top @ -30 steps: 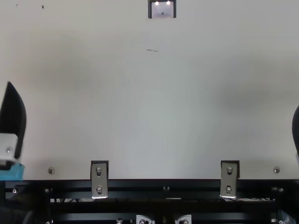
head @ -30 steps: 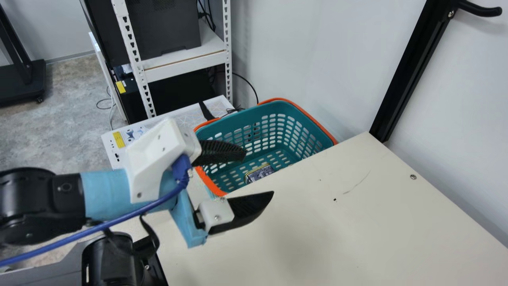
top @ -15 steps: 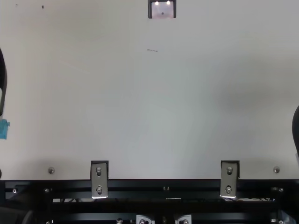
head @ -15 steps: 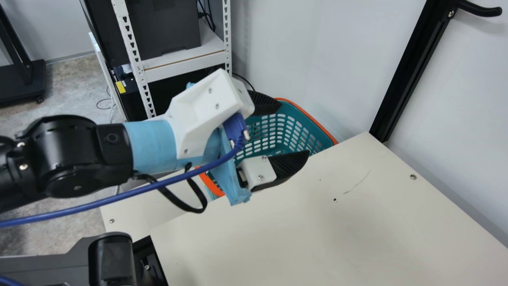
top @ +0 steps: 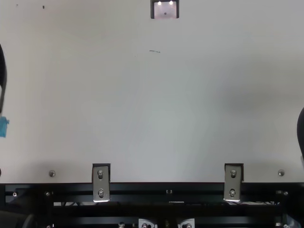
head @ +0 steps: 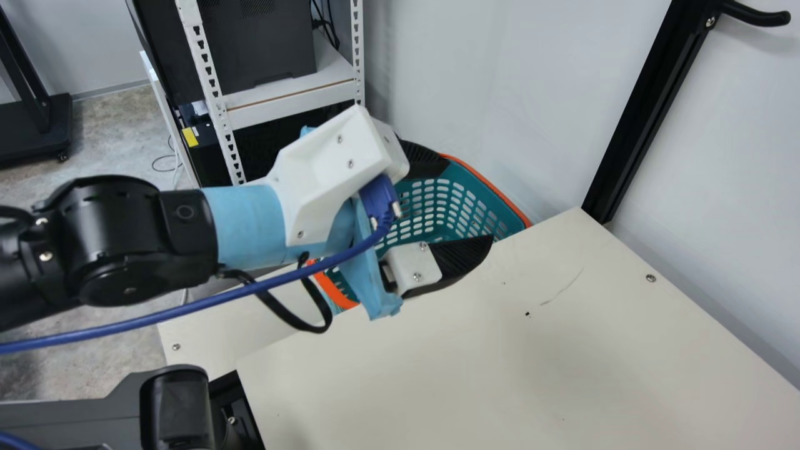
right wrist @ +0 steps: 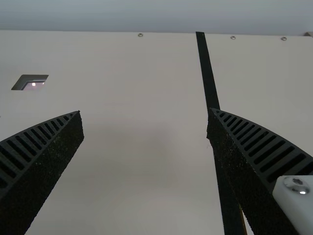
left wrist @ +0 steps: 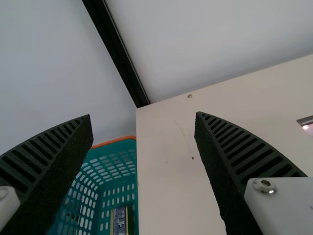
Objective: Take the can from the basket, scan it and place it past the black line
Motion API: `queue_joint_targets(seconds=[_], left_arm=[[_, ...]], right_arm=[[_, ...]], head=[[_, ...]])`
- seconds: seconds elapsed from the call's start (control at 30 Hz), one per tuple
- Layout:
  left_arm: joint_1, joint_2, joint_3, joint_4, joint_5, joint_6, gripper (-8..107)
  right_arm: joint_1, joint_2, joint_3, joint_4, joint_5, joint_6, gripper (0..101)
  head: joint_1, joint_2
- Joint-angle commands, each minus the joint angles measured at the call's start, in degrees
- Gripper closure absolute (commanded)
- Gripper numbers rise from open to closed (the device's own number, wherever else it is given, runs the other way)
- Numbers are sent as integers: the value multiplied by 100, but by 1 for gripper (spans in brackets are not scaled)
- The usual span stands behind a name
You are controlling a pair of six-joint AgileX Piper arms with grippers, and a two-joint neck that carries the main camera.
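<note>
My left gripper [head: 467, 203] stands open above the teal basket [head: 447, 206] with the orange rim, beside the table's far left corner. Its fingers also show open around nothing in the left wrist view, gripper [left wrist: 144, 115]. Down in the basket [left wrist: 113, 156] lies the can [left wrist: 119, 221], dark-labelled with a yellowish edge. The right gripper [top: 301, 133] is at the right edge of the top view; in the right wrist view the gripper [right wrist: 145, 111] is open and empty over the table. The black line [right wrist: 207, 73] runs there beside one finger.
A scanner window [top: 165, 10] is set into the cream table [top: 156, 104]. A black upright post [head: 644, 119] stands against the wall behind the table corner. A white shelf rack [head: 290, 106] stands behind the left arm.
My left arm has moved away from the table's near side, up and right in the main view, bringing its open gripper over the basket; lately it shifted only slightly. The right finger has stayed put.
</note>
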Motion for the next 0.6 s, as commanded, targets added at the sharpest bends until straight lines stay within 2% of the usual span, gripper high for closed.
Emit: queue_joint_targets(seconds=[0.0, 0.23, 0.4, 0.57], left_arm=[[102, 174, -143, 7, -37, 59, 9], [720, 859, -756, -240, -169, 548, 9], [1254, 1304, -1096, -752, -243, 1138, 9], [1808, 1697, -1201, -1400, -361, 1856, 9]], right_arm=[[0, 0, 0, 0, 0, 0, 0], [0, 0, 0, 0, 0, 0, 0], [0, 0, 0, 0, 0, 0, 0], [0, 0, 0, 0, 0, 0, 0]], head=[[-81, 1168], [-81, 1168], [-81, 1168], [-81, 1168]])
